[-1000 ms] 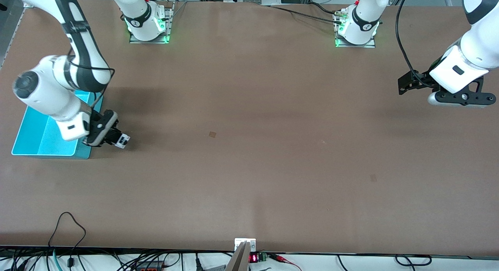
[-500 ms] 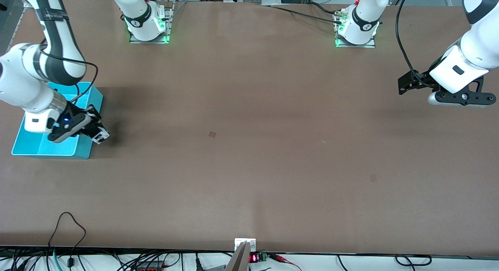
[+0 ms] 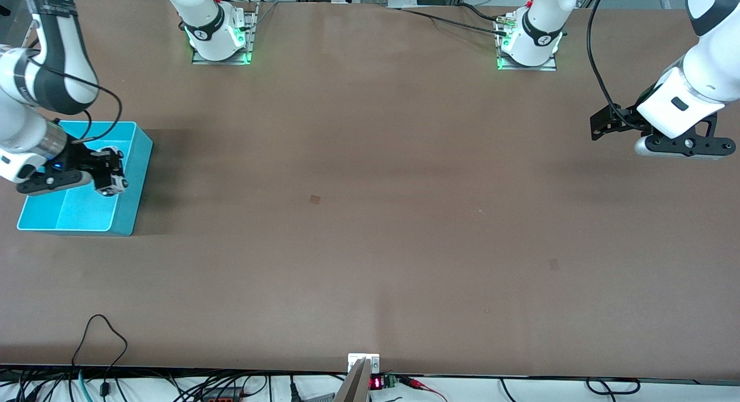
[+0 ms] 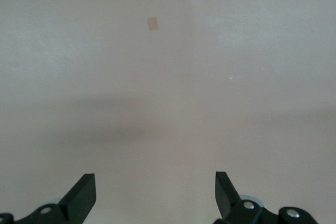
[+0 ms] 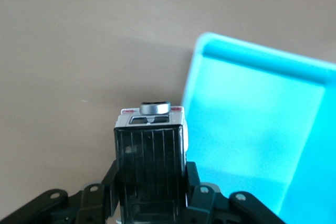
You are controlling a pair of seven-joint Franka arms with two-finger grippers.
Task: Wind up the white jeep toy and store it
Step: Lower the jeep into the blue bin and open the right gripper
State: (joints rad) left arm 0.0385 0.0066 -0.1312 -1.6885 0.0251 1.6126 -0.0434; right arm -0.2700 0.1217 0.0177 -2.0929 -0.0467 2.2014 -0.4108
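Note:
My right gripper (image 3: 108, 172) is shut on the white jeep toy (image 3: 113, 181) and holds it in the air over the rim of the cyan bin (image 3: 137, 176), at the bin's side toward the table's middle. In the right wrist view the jeep (image 5: 151, 166) shows its black roof panel between my fingers (image 5: 195, 182), with the bin (image 5: 252, 129) beside it. My left gripper (image 3: 601, 126) is open and empty, waiting in the air over the left arm's end of the table. In the left wrist view its fingertips (image 4: 86, 195) stand wide apart over bare table.
The cyan bin's inside shows nothing else in it. The brown table (image 3: 370, 217) carries small tape squares (image 3: 314, 199) near its middle. Cables (image 3: 101, 344) hang along the table edge nearest the front camera.
My right arm has carried the jeep from beside the bin, over the bare table, toward the right arm's end, so that it now hangs over the bin's rim. The left arm has not moved.

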